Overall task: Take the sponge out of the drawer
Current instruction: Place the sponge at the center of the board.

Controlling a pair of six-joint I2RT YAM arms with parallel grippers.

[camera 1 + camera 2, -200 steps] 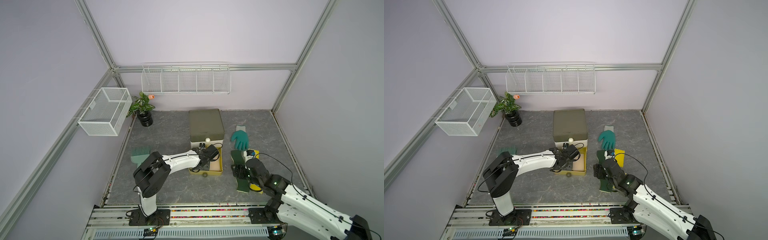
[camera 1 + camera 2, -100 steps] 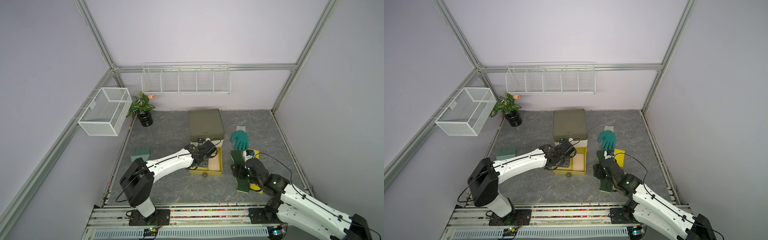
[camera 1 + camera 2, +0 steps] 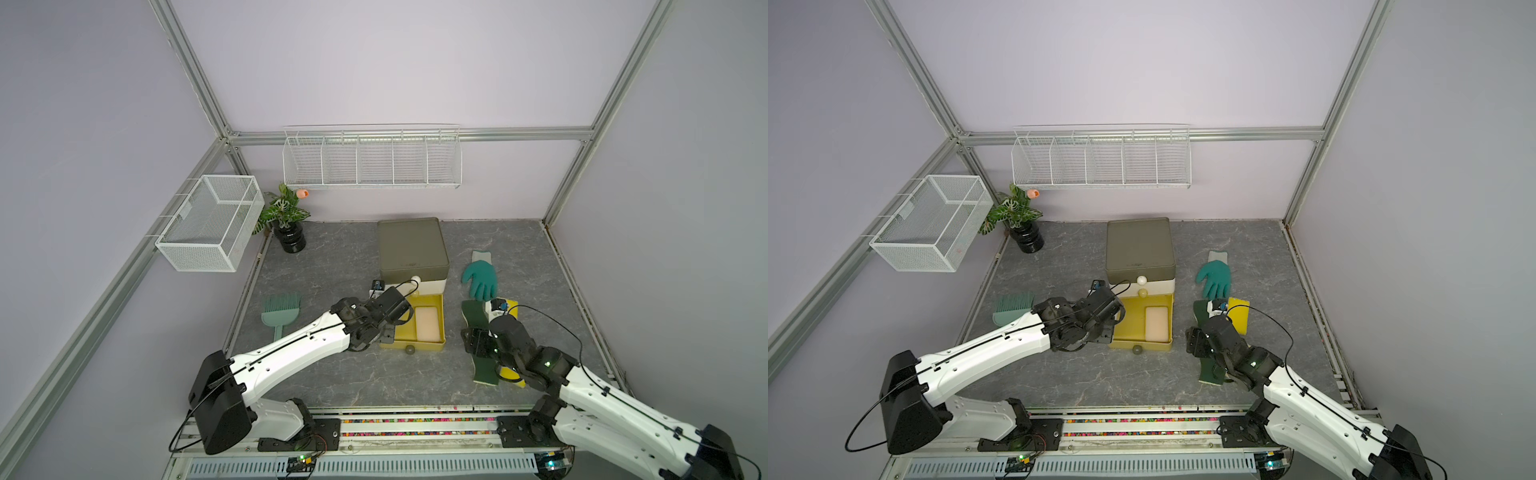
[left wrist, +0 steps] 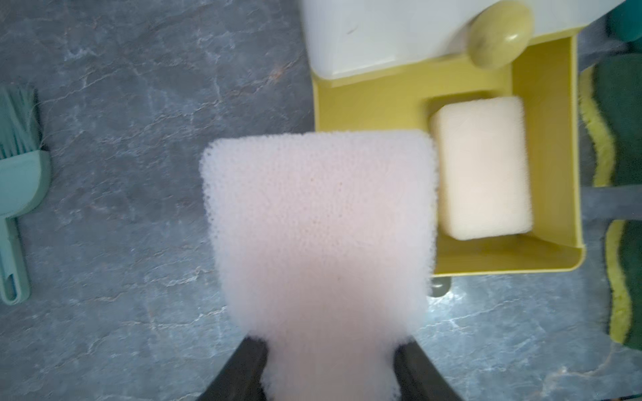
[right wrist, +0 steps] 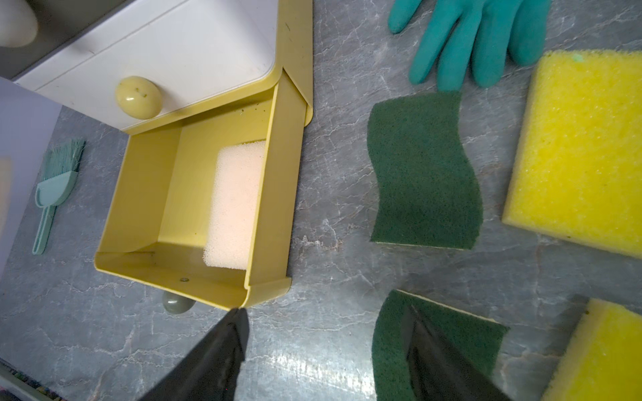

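The left gripper (image 4: 330,361) is clamped on the pink sponge (image 4: 319,222), held over the side wall of the drawer (image 4: 562,267), so lift-out seems nearly done and a clear spot on the tabletop (image 4: 121,173) is likely needed next, while the right gripper (image 5: 324,312) hangs open.

My two arms (image 3: 291,353) — white shells, black joints and bases, thin black cables (image 3: 559,328) looping off the wrists, a green light (image 3: 549,363) — dark tapered fingers (image 5: 215,354).

Spot pale sponge (image 3: 427,328) flat along 3 o'clock side of open yellow drawer (image 3: 432,345). Log teal brush (image 3: 280,311) at drawer's 9 o'clock, green glove (image 3: 480,279) at 2 o'clock.
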